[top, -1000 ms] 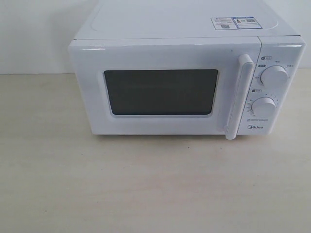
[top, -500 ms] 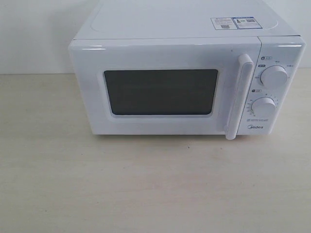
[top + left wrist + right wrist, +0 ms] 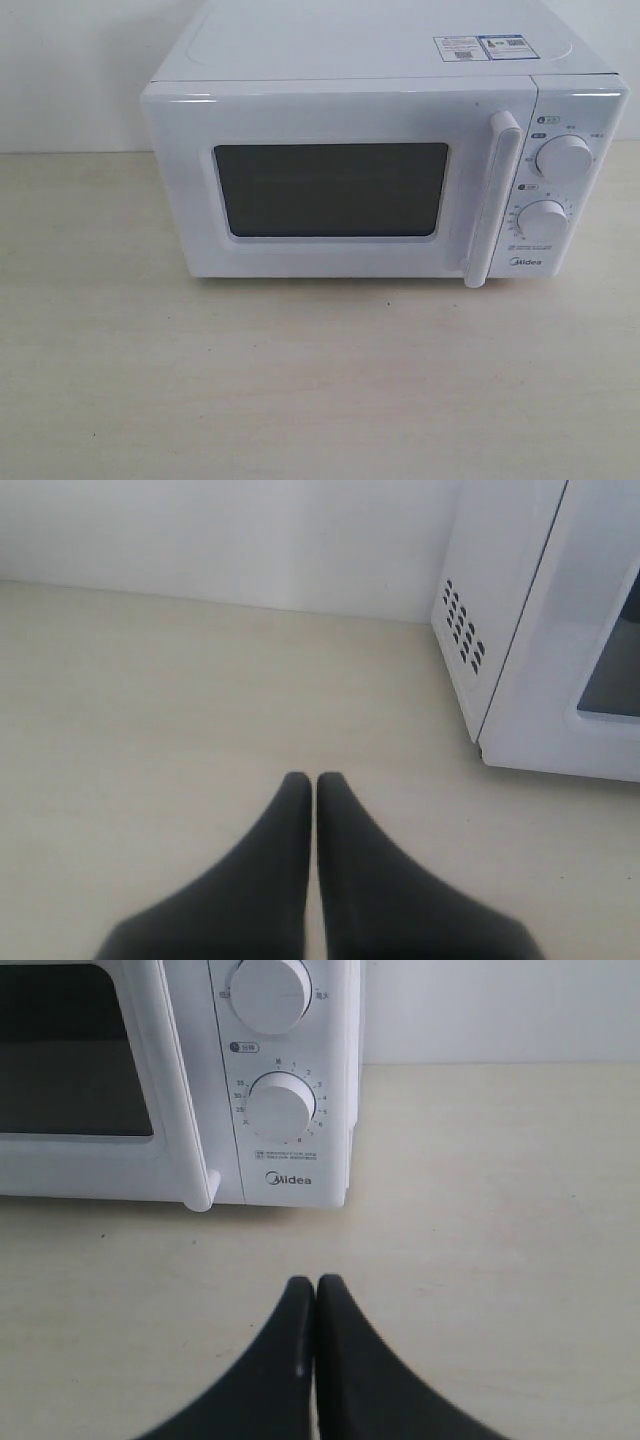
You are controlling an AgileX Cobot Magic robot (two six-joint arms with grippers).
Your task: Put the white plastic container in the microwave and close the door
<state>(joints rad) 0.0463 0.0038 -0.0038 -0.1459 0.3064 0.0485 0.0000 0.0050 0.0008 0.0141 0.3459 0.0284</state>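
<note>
The white Midea microwave stands at the back of the light wooden table. Its door is closed flush, with the dark mesh window and the vertical white bar handle facing me. No white plastic container shows in any view. My left gripper is shut and empty over bare table, off the microwave's vented left side. My right gripper is shut and empty, in front of the microwave's dial panel. Neither arm appears in the exterior view.
Two round white dials sit right of the handle, above the Midea logo. Stickers lie on the microwave's top. A white wall rises behind the table. Bare tabletop stretches in front of the microwave.
</note>
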